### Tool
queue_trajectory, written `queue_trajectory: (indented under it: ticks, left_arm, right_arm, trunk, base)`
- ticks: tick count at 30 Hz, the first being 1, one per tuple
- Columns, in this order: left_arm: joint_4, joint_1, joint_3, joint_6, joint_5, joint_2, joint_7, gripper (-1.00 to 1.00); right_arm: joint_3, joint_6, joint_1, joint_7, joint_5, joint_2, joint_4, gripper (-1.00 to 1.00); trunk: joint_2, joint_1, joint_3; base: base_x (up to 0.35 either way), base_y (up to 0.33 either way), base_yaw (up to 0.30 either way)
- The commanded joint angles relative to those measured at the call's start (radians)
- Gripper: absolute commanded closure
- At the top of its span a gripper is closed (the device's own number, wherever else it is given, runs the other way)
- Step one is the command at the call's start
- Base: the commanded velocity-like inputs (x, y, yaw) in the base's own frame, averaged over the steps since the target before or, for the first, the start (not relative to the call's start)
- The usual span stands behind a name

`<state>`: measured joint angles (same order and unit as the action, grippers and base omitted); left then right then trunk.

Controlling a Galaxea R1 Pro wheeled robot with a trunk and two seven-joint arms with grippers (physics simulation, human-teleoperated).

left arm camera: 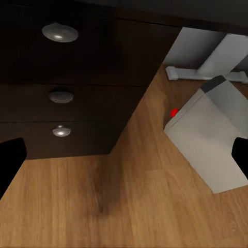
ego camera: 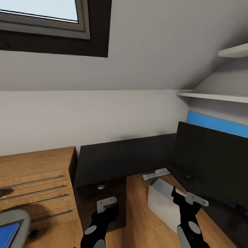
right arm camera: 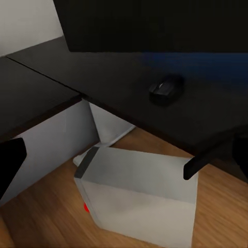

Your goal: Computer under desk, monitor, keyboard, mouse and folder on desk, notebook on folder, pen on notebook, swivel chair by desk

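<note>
The black L-shaped desk [ego camera: 113,158] fills the middle of the head view, and its drawer unit [left arm camera: 62,88] has round silver knobs. The wide black monitor [ego camera: 210,155] stands on the desk's right wing, with the small dark mouse [right arm camera: 166,89] on the top near it. The grey computer [ego camera: 163,201] sits tilted on the wood floor by the white desk leg [ego camera: 155,174], its red dot [left arm camera: 174,111] showing. My left gripper [ego camera: 106,206] is open in front of the drawers. My right gripper [ego camera: 188,200] is open just above the computer [right arm camera: 139,199]. The swivel chair [ego camera: 17,220] carries the blue folder [ego camera: 7,234].
A light-wood drawer chest [ego camera: 34,179] stands left of the desk, close to the chair. A blue wall panel [ego camera: 217,124] sits behind the monitor, with white shelves [ego camera: 213,97] above it. The sloped wall and skylight [ego camera: 44,13] hang over the desk. Wood floor [left arm camera: 103,206] lies open below the grippers.
</note>
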<state>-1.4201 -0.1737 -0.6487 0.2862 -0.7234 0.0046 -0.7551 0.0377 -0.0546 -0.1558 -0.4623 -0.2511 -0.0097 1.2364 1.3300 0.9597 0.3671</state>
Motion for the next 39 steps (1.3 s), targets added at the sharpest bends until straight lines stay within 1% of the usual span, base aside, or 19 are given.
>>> queue_trajectory:
  ticks: [1, 20, 22, 28, 34, 35, 36, 39]
  left_arm:
    - [-0.001, -0.001, -0.002, 0.004, -0.004, 0.0, -0.007, -1.0]
    - [0.0, -0.001, -0.005, 0.003, -0.004, -0.001, -0.01, -1.0]
    - [0.001, -0.001, -0.005, 0.003, -0.004, -0.001, -0.01, -1.0]
    - [0.002, -0.001, -0.005, 0.003, -0.004, -0.001, -0.01, -1.0]
    - [0.004, -0.001, -0.01, 0.004, -0.003, -0.001, -0.01, -1.0]
    - [0.005, -0.001, -0.015, 0.004, -0.002, 0.0, -0.009, -1.0]
    - [0.005, -0.001, -0.038, 0.004, 0.0, 0.002, -0.009, -1.0]
    - [0.006, -0.001, -0.048, 0.003, 0.002, 0.004, -0.009, -1.0]
  right_arm:
    - [0.003, -0.006, -0.001, -0.006, -0.011, -0.001, 0.0, -1.0]
    - [0.004, -0.006, -0.001, -0.004, -0.01, -0.001, 0.0, -1.0]
    - [0.014, -0.007, -0.001, -0.005, -0.01, -0.001, 0.0, -1.0]
    - [0.02, -0.007, -0.001, -0.005, -0.01, 0.0, 0.001, -1.0]
    - [0.033, -0.013, -0.001, -0.006, -0.009, 0.001, 0.003, -1.0]
    - [0.036, -0.014, -0.001, -0.007, -0.009, 0.002, 0.003, -1.0]
    - [0.053, -0.015, -0.001, -0.007, -0.008, 0.002, 0.004, -1.0]
    - [0.066, -0.016, -0.001, -0.007, -0.008, 0.002, 0.004, -1.0]
  trunk:
    - [0.008, 0.004, 0.004]
    - [0.141, 0.077, 0.064]
    - [0.155, 0.084, 0.07]
    - [0.197, 0.107, 0.089]
    - [0.197, 0.107, 0.089]
    - [0.197, 0.107, 0.089]
    - [0.197, 0.107, 0.089]
    - [0.197, 0.107, 0.089]
  base:
    - [0.0, 0.0, 0.0]
    - [0.0, 0.0, 0.0]
    - [0.0, 0.0, 0.0]
    - [0.0, 0.0, 0.0]
    - [0.0, 0.0, 0.0]
    - [0.0, 0.0, 0.0]
    - [0.0, 0.0, 0.0]
    - [0.0, 0.0, 0.0]
